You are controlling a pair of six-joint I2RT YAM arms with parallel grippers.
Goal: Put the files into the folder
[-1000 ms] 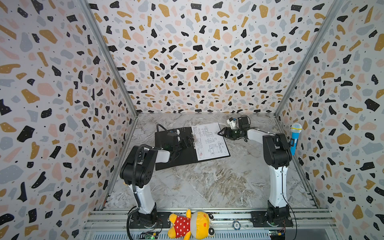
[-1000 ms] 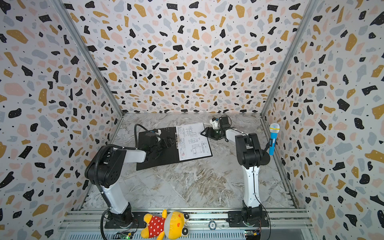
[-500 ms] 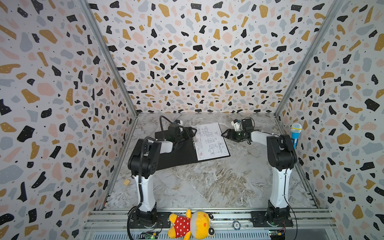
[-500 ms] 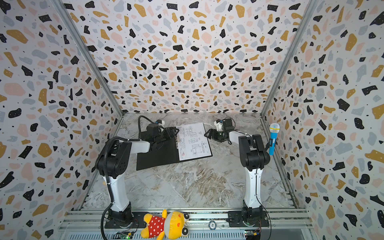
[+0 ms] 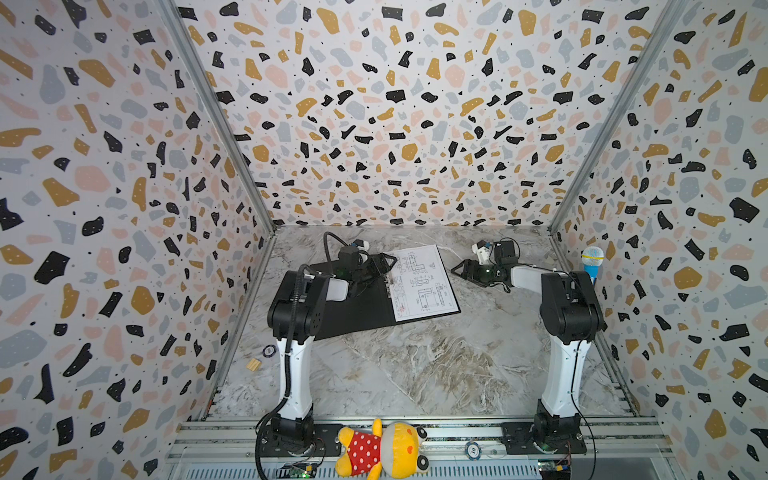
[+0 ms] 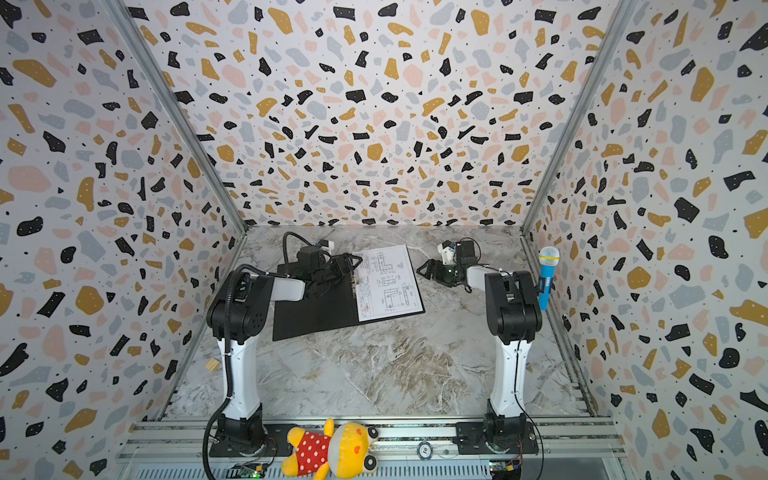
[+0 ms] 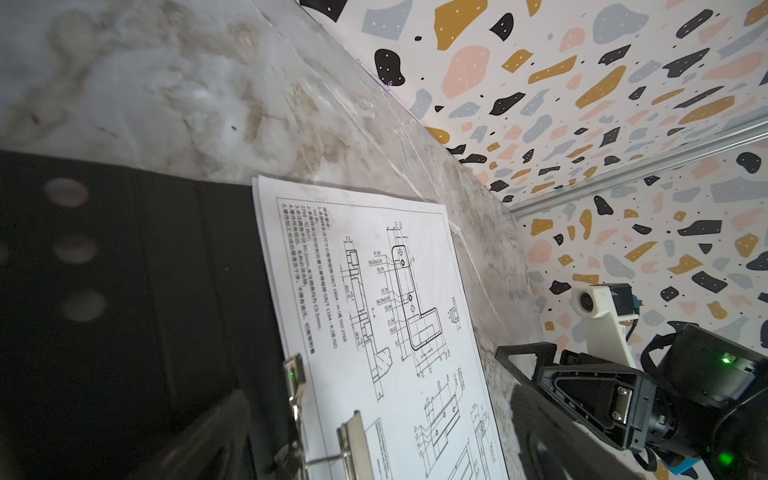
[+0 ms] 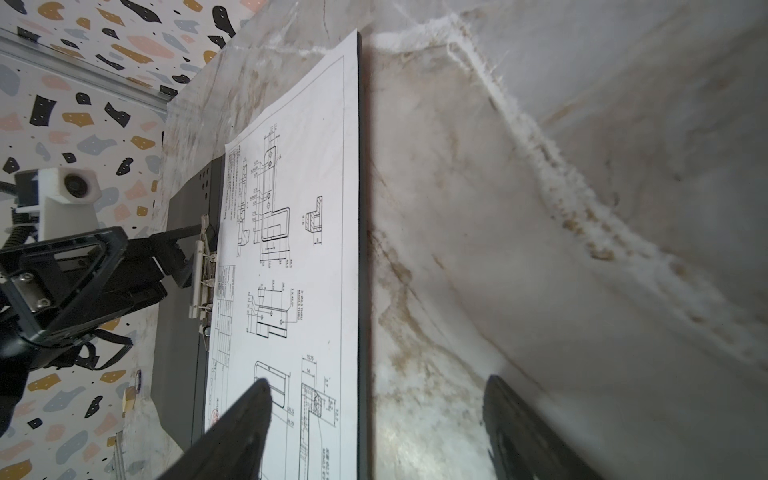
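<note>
Files: drawing sheet lies in the open folder; both grippers released, nothing held.
Left gripper has its jaws spread wide at the metal spine clip; whether it touches the clip cannot be told. Right gripper has its jaws apart and empty, near the sheet's right edge. The sheet lies flat on the folder's right half, its inner edge at the clip. The folder lies black side up, left half bare, toward the back of the marble table.
</note>
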